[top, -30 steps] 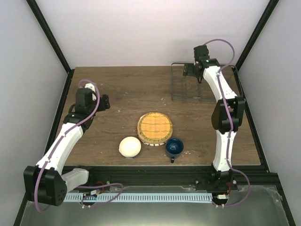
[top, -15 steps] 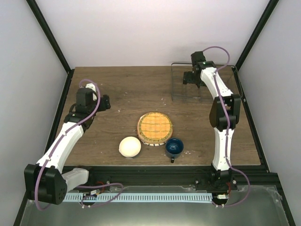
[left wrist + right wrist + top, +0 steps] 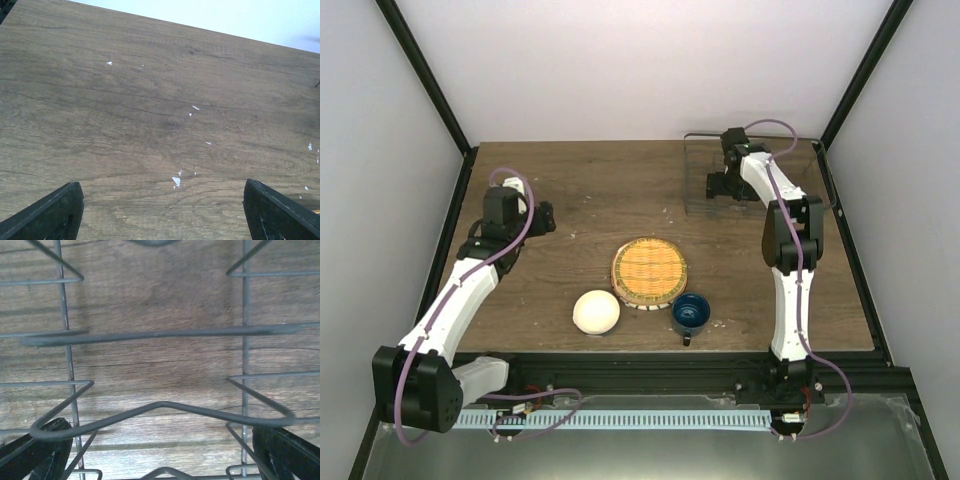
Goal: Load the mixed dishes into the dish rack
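Both my grippers stand wide open and empty: the left gripper (image 3: 542,217) is over the brown wooden table (image 3: 580,180), and the right gripper (image 3: 718,185) is down inside the see-through wire dish rack (image 3: 700,205), far right.

At near centre the round yellow-orange woven-pattern plate (image 3: 649,270) lies flat on what looks like a cream plate (image 3: 638,302). The small cream-white bowl (image 3: 596,312) and dark blue handled mug (image 3: 691,312) sit just nearer.

I judge them all stiff, slick and breakable, so I'd pinch rims. The mug is upright, with its handle pointing near.

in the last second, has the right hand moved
Yes. The right hand moved mainly down, into the dish rack.
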